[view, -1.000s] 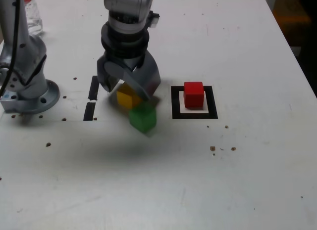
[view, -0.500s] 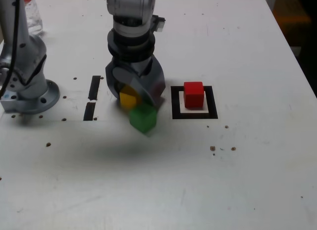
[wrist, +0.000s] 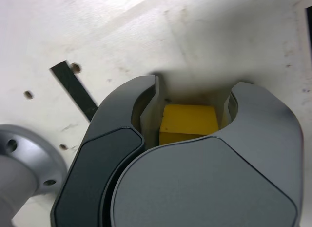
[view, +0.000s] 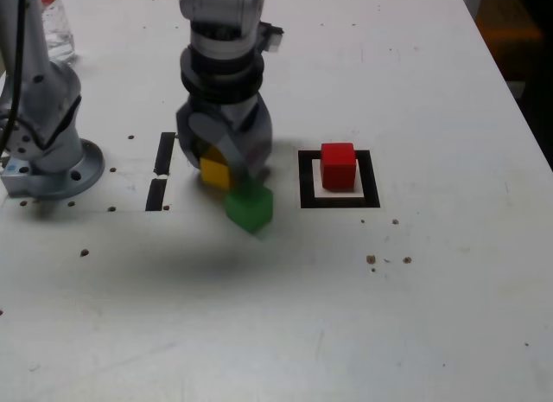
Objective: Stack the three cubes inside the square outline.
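In the exterior view, the gripper [view: 222, 164] stands over the yellow cube [view: 214, 172], its jaws drawn in around the cube on the white table [view: 415, 315]. The green cube [view: 249, 207] lies just in front of it, and the red cube [view: 338, 165] sits inside the square outline [view: 339, 178].

In the wrist view, the yellow cube [wrist: 188, 123] sits between the jaws; a thin gap shows at one side, so I cannot tell whether they pinch it.

Yellow cube [wrist: 188, 120] between the grey jaws, black tape strip [wrist: 74, 88] beside them.
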Controlling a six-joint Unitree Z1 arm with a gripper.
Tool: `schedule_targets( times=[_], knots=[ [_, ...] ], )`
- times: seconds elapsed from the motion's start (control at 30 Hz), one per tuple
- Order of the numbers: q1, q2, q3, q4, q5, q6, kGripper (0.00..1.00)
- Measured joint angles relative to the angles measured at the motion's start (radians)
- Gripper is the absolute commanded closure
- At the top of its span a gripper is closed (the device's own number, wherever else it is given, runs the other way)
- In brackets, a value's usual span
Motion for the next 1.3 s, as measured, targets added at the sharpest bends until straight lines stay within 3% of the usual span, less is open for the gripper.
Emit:
schedule_targets(
  times=[0.27, 0.33, 0.8, 1.07, 1.3],
  knots=[
    [0.002, -0.066, -0.147, 0.285, 0.028, -0.139, 0.87],
    [0.002, -0.068, -0.203, 0.316, 0.021, -0.148, 0.87],
    [0.026, 0.015, -0.539, 0.387, -0.088, -0.217, 0.87],
    [0.055, 0.125, -0.662, 0.411, -0.133, -0.22, 0.87],
    [0.056, 0.207, -0.702, 0.385, -0.145, -0.219, 0.87]
  ],
)
